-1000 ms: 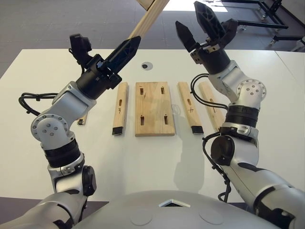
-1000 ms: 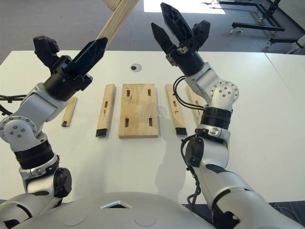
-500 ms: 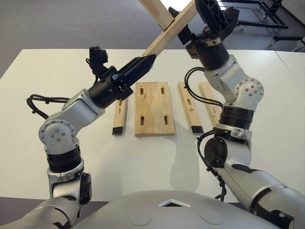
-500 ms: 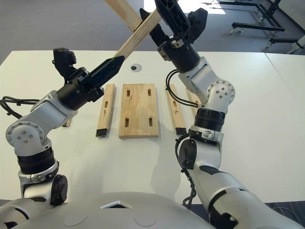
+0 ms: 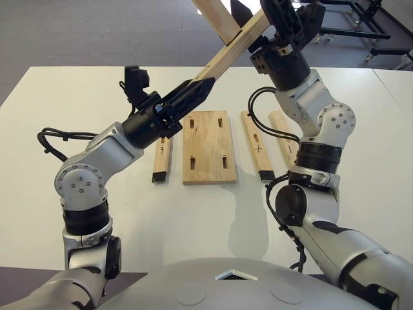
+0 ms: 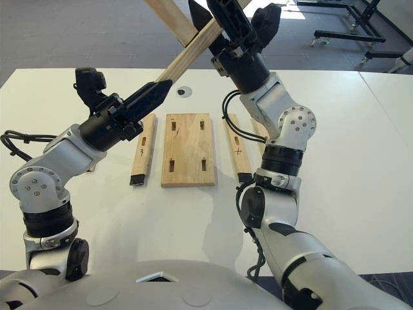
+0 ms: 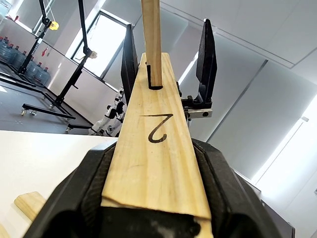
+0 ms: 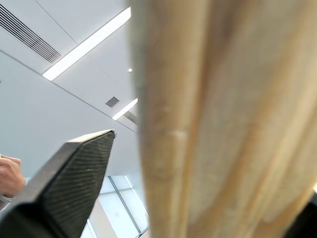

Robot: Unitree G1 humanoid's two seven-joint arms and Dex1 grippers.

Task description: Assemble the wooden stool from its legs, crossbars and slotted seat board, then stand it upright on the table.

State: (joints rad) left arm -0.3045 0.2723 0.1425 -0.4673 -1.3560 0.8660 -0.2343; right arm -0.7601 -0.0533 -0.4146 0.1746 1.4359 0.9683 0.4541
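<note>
Two arms are raised above the white surface.

Left eye view: the left pincer is clenched on the lower end of a stool leg, which slants up toward the far edge. A crossbar juts from the leg near its upper end and crosses it. The right pincer sits at that upper end, released, with one finger on each side of the wood. Below, the seat board lies flat at mid-surface, slots up, its long sides running toward the far edge. A flat leg lies just beside its left side, not touching. A second flat leg lies beside its right side. A third piece lies nearer the right edge, partly hidden by the right arm.

Right eye view: a round fitting is set in the surface beyond the board's far end.

Left wrist view: the held leg runs out from between the clenched pads, with the crossbar seated in a slot near its far end. The right pincer's fingers flank that end, with gaps showing.

Right wrist view: pale wood sits close up, and one ribbed finger stands clear of it.
</note>
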